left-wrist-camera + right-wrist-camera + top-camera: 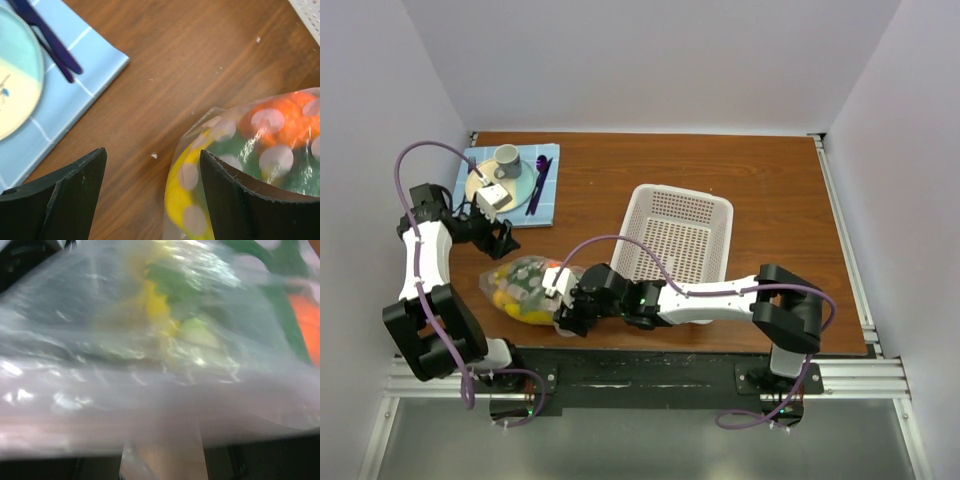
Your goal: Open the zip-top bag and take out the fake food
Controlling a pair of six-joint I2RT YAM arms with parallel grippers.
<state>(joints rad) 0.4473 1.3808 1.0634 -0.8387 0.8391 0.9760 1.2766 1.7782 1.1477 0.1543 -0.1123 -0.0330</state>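
The bag (523, 288) lies on the table (760, 180) near its front edge, between the two arms, with the fake food (287, 120) inside and no opening visible. The left gripper (152, 195) hovers at the bag's far-left end with its jaws spread wide and holding nothing; bare wood shows between the fingers, and the plastic sits just beside one of them. The right gripper (565, 305) is against the bag's near-right edge, but its own camera shows only blurred plastic, so I cannot tell whether its jaws have a grip. The risk is that the left jaws close on a bulging fruit or a loose fold instead of the zipper lip; a pull would then drag the whole bag toward the blue mat (75, 85) rather than open it
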